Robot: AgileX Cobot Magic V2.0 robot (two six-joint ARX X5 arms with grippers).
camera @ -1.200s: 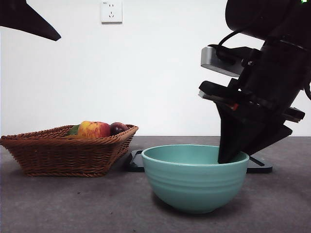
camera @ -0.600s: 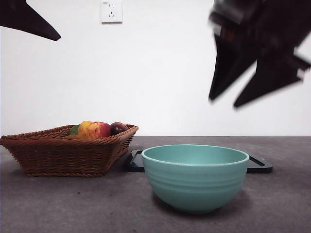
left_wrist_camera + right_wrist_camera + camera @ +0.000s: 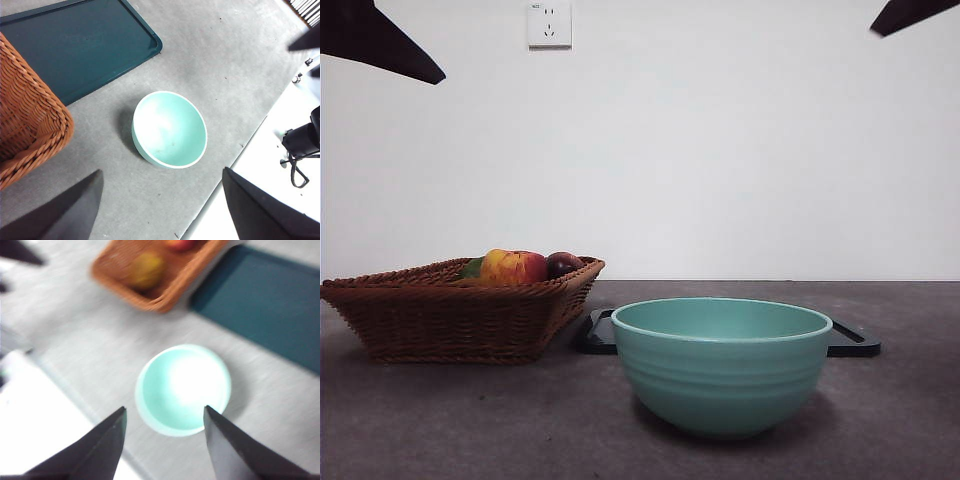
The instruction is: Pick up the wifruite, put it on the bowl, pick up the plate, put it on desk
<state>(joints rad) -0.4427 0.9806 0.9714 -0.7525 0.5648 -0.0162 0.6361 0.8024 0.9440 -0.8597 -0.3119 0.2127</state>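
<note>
**Wifruite.** A blurred, dull yellow-brown round fruit, seemingly the wifruite (image 3: 145, 270), lies in the basket (image 3: 440, 320). It cannot be told for sure. In the front view a greenish fruit edge (image 3: 472, 268), an apple (image 3: 513, 266) and a dark purple fruit (image 3: 563, 264) show above the basket's rim.

**Bowl.** The bowl (image 3: 720, 365) stands upright on the desk (image 3: 440, 420), beside the basket and apart from it. In the left wrist view its inside shows only pale glaze under glare. In the right wrist view its inside is washed out.

**Plate.** The flat dark teal plate (image 3: 75, 45), tray-like with a raised edge, lies on the desk behind the bowl, with one end by the basket's corner.

**Grippers.** The left gripper (image 3: 161, 171) hangs high above the desk with its jaws spread wide and nothing between them. The bowl lies below it. The right gripper (image 3: 164, 408) is also raised over the bowl, with jaws parted and nothing in them. In the front view each arm appears only as a black tip at a top corner (image 3: 370, 40) (image 3: 910, 12).

**Surroundings.** A socket (image 3: 549, 22) sits on the white wall behind.
</note>
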